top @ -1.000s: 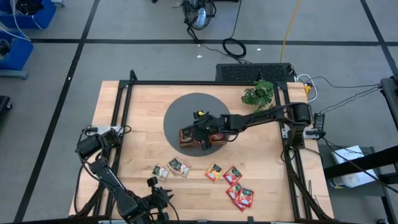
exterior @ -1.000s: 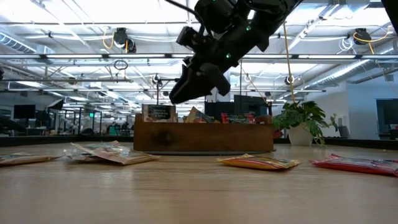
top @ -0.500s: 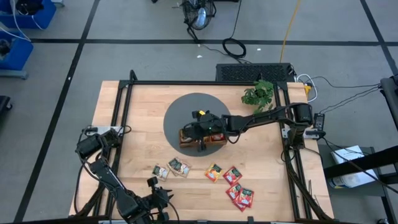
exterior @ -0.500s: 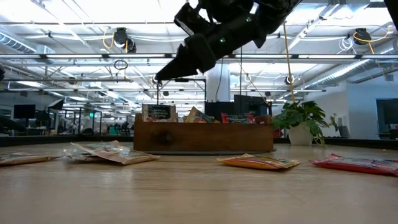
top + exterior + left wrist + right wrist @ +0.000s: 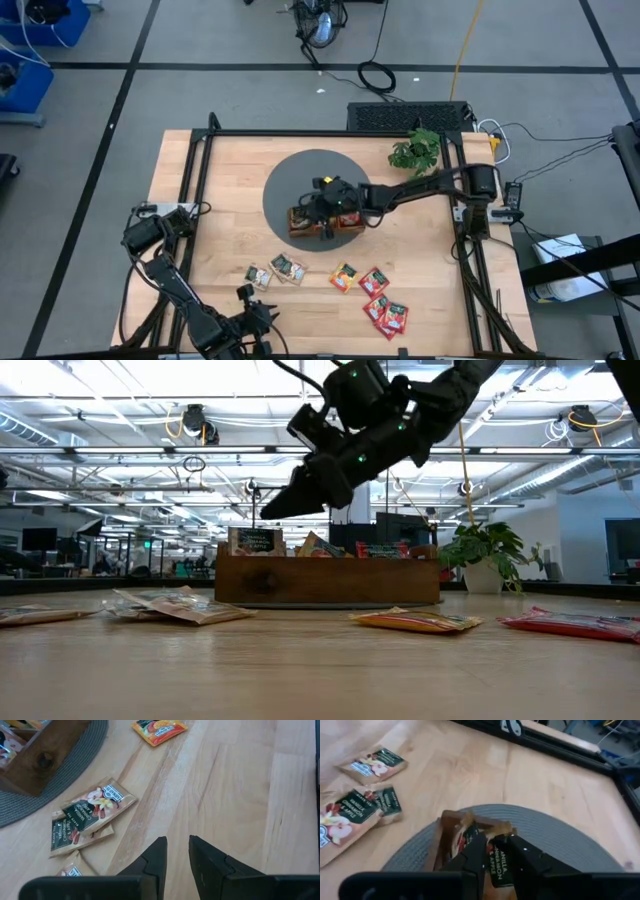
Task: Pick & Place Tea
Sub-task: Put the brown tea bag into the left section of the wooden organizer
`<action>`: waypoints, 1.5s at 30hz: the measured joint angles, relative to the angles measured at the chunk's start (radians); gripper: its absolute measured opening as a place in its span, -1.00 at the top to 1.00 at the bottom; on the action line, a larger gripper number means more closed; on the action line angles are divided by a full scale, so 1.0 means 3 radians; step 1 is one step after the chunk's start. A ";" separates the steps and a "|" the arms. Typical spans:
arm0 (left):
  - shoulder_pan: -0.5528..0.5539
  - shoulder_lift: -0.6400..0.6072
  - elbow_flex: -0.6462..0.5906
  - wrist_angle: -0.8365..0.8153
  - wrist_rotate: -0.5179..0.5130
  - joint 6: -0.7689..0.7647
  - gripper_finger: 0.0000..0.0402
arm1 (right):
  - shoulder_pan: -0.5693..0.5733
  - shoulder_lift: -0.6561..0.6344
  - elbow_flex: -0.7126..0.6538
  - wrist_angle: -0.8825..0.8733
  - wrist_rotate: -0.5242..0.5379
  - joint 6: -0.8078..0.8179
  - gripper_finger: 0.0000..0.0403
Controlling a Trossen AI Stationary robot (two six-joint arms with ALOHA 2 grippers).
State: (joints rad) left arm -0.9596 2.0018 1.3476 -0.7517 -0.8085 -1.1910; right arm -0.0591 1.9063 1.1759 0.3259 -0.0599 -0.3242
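The tea lies as flat sachets on the wooden table: dark green ones (image 5: 285,268) (image 5: 82,815), an orange one (image 5: 344,277) and red ones (image 5: 385,310). More sachets stand on edge in the brown wooden tray (image 5: 325,222) (image 5: 325,580), which sits on a round grey mat (image 5: 300,175). My right gripper (image 5: 262,512) (image 5: 497,840) hovers above the tray's left end, slanting down. Its fingers stand a narrow gap apart with nothing between them; a green sachet (image 5: 500,862) in the tray shows beyond them. My left gripper (image 5: 177,845) waits near the front edge, also narrowly open.
A potted plant (image 5: 415,150) stands at the table's far right. A black frame rail (image 5: 200,190) runs along the table's sides. Bare wood lies between the tray and the row of sachets near the front.
My right gripper was lower over the tray, pointing steeply down. It has tipped up toward level and risen, then sunk a little again, staying above the tray's left end. The sachets and the tray have stayed where they were.
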 joint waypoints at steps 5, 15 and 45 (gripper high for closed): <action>0.0006 0.0000 0.0000 -0.0006 0.0000 0.0002 0.56 | -0.0055 0.0167 0.0004 0.0156 -0.0174 0.0132 0.68; -0.0028 0.0000 0.0000 -0.0006 -0.0001 -0.0053 0.56 | -0.0114 0.0228 0.0003 -0.0076 0.0448 0.0168 0.77; -0.0025 0.0000 0.0000 0.0006 -0.0002 -0.0063 0.56 | -0.0124 0.0109 0.0005 -0.0407 0.0449 0.0532 0.68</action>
State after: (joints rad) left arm -0.9672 2.0018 1.3476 -0.7498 -0.8090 -1.2098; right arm -0.0961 1.9388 1.1774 0.2039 0.0748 -0.1645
